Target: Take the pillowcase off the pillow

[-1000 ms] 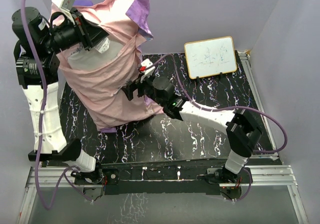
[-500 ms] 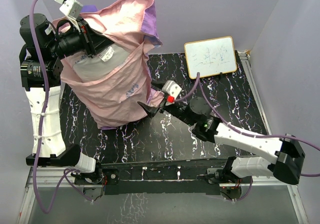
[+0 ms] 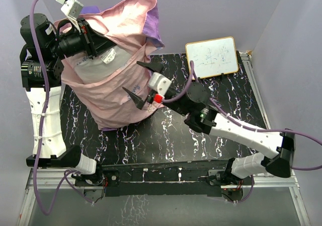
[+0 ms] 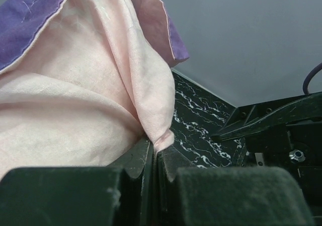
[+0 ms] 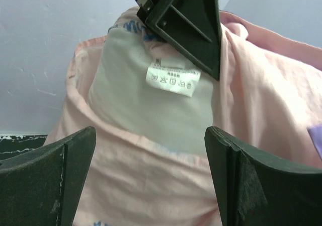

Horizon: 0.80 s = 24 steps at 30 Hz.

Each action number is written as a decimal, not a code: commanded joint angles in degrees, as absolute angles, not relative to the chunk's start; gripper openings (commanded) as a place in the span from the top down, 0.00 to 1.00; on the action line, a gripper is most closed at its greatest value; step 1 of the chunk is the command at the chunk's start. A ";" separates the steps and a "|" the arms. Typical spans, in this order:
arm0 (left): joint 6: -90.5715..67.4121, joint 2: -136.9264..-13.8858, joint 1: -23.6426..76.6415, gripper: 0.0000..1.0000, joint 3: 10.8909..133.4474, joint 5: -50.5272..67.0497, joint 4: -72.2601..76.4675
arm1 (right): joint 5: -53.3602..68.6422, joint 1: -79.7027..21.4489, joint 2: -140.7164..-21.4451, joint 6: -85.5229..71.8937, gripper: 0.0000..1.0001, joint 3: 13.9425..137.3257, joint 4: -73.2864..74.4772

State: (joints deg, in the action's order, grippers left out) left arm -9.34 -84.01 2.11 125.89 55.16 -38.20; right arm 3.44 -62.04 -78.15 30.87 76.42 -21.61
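Note:
The pillowcase [image 3: 118, 92] hangs inside out, pale pink with a purple flap at the top, from my left gripper [image 3: 100, 46] high at the back left. That gripper [image 4: 156, 150] is shut on a fold of the pink fabric [image 4: 80, 100]. The white pillow [image 3: 90, 67] shows in the case's open mouth, with its tag [image 5: 173, 80] just under the left gripper's finger [image 5: 188, 19]. My right gripper [image 3: 142, 81] stands open beside the case, its jaws wide apart and facing the pillow [image 5: 146, 115] and the case's rim [image 5: 151, 185]; nothing lies between the fingers of the right gripper [image 5: 151, 158].
A small framed whiteboard [image 3: 212, 57] stands at the back right of the black marbled table [image 3: 166, 135]. The lower end of the case rests on the table at the left. Walls close in behind and on both sides.
My right gripper drew back from the case's side, dropped low, then rose open toward the case's mouth. The left arm shifted slightly with the case still held.

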 commanded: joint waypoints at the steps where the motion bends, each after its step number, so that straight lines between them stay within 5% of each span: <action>1: -11.88 -82.77 2.20 1.00 127.27 58.29 -39.56 | 5.08 -62.05 -83.00 34.15 0.08 85.81 -18.01; 16: -15.60 -80.04 2.25 1.00 125.91 63.08 -37.28 | -4.87 -63.72 -98.85 38.88 0.08 99.28 -16.60; 24: -18.73 -80.16 2.15 1.00 129.95 66.23 -36.81 | -14.28 -63.40 -102.96 37.10 0.49 97.59 -17.84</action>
State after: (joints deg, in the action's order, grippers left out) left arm -15.07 -82.43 1.98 127.17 60.49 -38.76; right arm -7.25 -64.01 -101.27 38.68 97.23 -17.98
